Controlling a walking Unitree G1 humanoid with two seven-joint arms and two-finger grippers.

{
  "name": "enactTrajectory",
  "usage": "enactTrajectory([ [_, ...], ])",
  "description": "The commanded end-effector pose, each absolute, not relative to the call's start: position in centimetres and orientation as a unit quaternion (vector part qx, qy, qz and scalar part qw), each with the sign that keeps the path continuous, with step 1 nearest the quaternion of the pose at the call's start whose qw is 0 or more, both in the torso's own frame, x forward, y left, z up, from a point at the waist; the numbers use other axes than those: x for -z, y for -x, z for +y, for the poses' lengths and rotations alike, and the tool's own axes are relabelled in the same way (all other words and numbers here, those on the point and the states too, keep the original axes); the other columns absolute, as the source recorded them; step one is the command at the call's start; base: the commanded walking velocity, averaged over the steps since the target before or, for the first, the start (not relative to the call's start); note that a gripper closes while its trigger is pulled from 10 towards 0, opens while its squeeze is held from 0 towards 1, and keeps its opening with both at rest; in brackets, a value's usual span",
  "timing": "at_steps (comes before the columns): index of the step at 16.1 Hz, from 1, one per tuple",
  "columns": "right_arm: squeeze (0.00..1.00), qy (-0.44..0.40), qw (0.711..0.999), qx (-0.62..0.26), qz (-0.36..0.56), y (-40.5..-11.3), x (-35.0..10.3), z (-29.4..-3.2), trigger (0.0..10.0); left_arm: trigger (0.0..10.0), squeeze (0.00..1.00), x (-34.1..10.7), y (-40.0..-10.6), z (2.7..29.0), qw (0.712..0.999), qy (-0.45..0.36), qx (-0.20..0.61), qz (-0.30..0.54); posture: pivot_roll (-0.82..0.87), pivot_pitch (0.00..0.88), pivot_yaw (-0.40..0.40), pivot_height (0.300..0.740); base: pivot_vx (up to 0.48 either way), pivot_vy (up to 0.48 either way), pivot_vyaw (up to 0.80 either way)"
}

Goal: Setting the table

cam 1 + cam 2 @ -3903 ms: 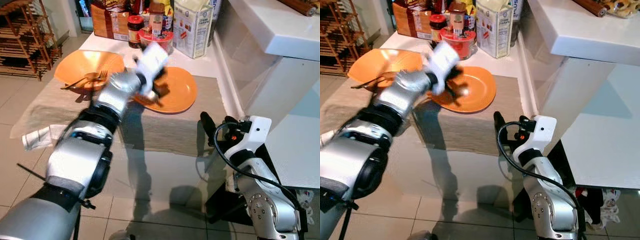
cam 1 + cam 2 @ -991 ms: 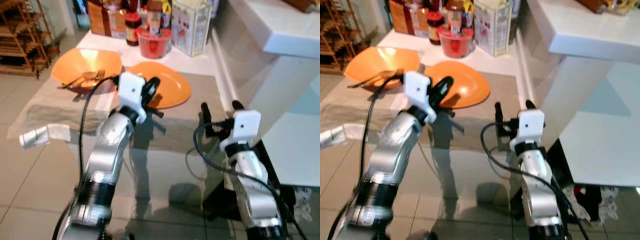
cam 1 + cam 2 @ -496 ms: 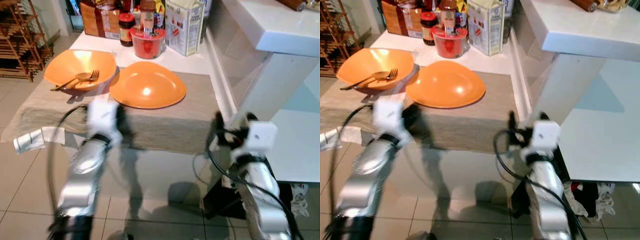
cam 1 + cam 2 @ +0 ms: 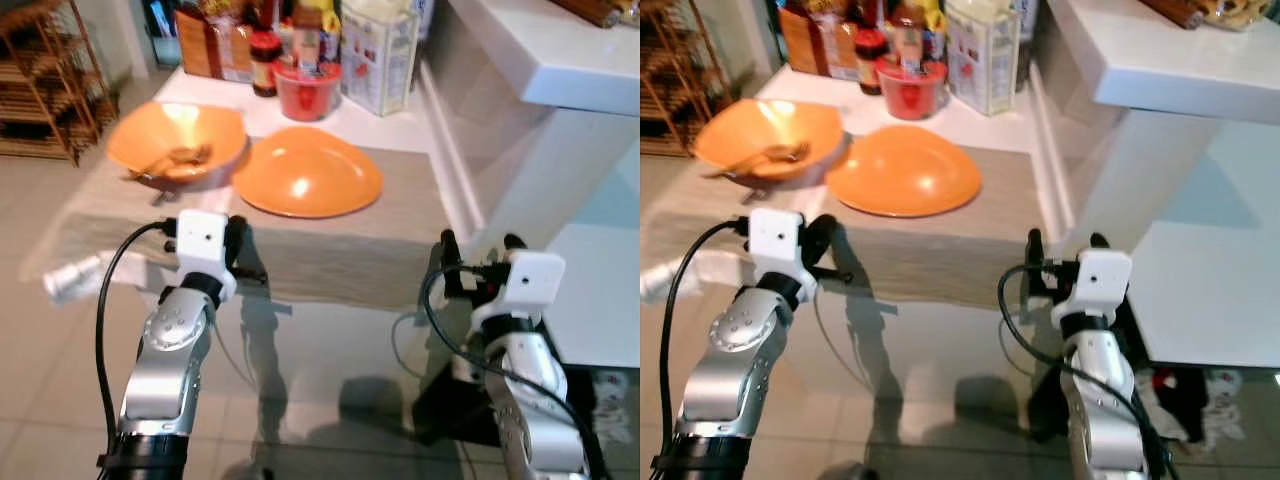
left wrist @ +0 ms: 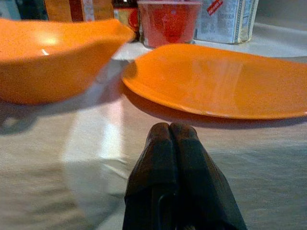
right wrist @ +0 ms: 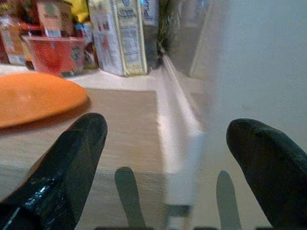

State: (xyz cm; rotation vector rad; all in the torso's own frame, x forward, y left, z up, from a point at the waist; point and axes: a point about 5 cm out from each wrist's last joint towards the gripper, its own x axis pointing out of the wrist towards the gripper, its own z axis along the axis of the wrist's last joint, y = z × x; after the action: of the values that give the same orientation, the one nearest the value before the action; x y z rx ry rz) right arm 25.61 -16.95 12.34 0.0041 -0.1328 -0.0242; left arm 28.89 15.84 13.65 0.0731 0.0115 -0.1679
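Note:
An orange plate point(image 4: 308, 172) lies on a beige cloth point(image 4: 330, 250) on the table. Left of the plate stands an orange bowl point(image 4: 178, 145) with a fork and spoon point(image 4: 172, 157) inside. My left gripper point(image 4: 237, 235) hovers at the cloth's near edge, short of the plate, with its fingers point(image 5: 170, 143) shut and empty. In the left wrist view the plate point(image 5: 220, 79) and the bowl point(image 5: 53, 57) lie just ahead. My right gripper point(image 4: 480, 245) is held at the table's right near corner, open point(image 6: 165, 127) and empty.
A red tub point(image 4: 305, 88), a carton point(image 4: 378, 55), jars and boxes crowd the table's back. A white counter point(image 4: 560, 60) juts in at the right. A wooden rack point(image 4: 45, 85) stands far left. A crumpled white wrapper point(image 4: 72, 280) lies at the cloth's left near corner.
My left arm has drawn back from over the plate to the cloth's near edge. The right arm has stayed low at the right. The camera has shifted a little.

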Motion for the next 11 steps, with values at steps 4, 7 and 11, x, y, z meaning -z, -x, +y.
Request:
enactTrajectory([
  [4,0.00,-0.008,0.998,0.008,-0.055,-26.0,-11.8,-16.6,10.0,10.0,0.00,-14.1,-29.6,15.7,0.994,-0.051,0.094,0.006,0.06,0.000,-0.022,0.740,0.000,0.480,-0.80],
  [7,0.00,0.002,0.999,0.004,-0.053,-26.2,-11.6,-16.4,10.0,10.0,0.00,-14.4,-30.0,15.5,0.993,-0.058,0.102,-0.002,0.06,0.000,-0.023,0.740,0.000,0.480,-0.26],
  [11,0.00,0.000,0.999,0.000,-0.050,-26.2,-11.3,-16.2,10.0,10.0,0.00,-14.7,-29.7,14.8,0.991,-0.067,0.116,-0.015,0.07,0.000,-0.024,0.740,0.000,0.240,0.00],
])
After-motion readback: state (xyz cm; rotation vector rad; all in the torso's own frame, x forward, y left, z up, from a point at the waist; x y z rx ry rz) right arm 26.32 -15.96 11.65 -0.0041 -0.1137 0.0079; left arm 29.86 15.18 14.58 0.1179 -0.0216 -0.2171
